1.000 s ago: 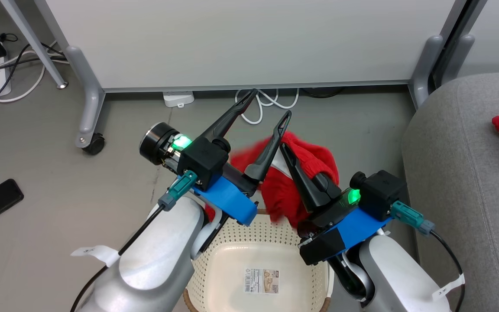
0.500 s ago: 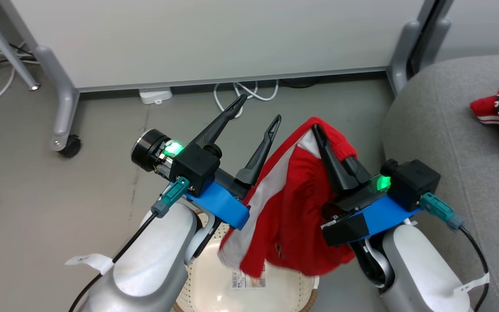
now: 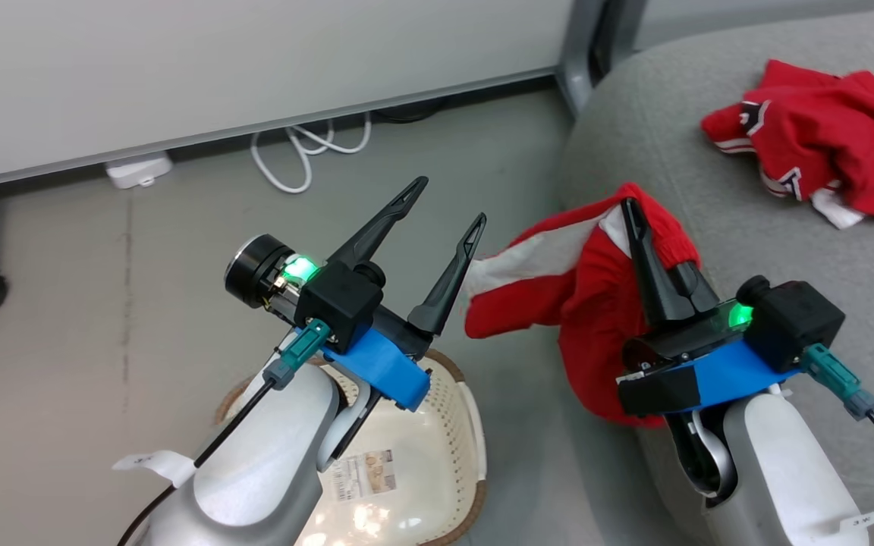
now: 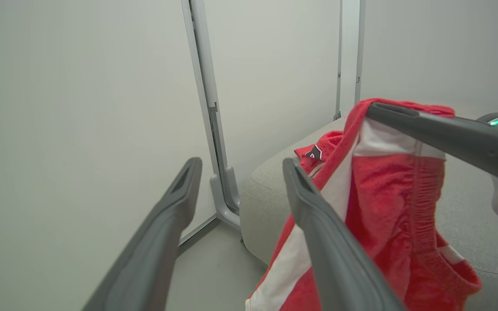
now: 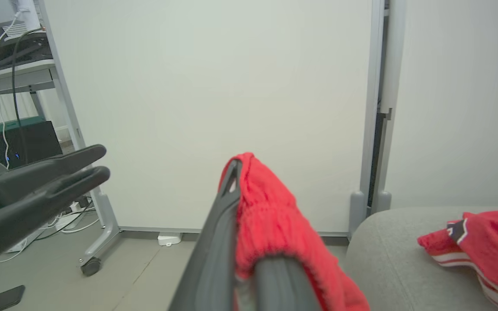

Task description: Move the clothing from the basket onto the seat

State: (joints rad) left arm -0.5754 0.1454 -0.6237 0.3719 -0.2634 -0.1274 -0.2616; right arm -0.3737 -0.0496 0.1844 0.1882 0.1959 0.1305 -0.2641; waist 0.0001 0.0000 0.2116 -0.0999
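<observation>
Gripping the red shorts by the waistband, the closed right pincer holds them high at the edge of the seat, so they hang free of the basket. The left pincer is open and empty.

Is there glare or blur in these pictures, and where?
Head view: sharp, bright glare spots on the basket base. Left wrist view: the left end effector looks soft near the lens. Right wrist view: the red garment is slightly soft up close.
</observation>
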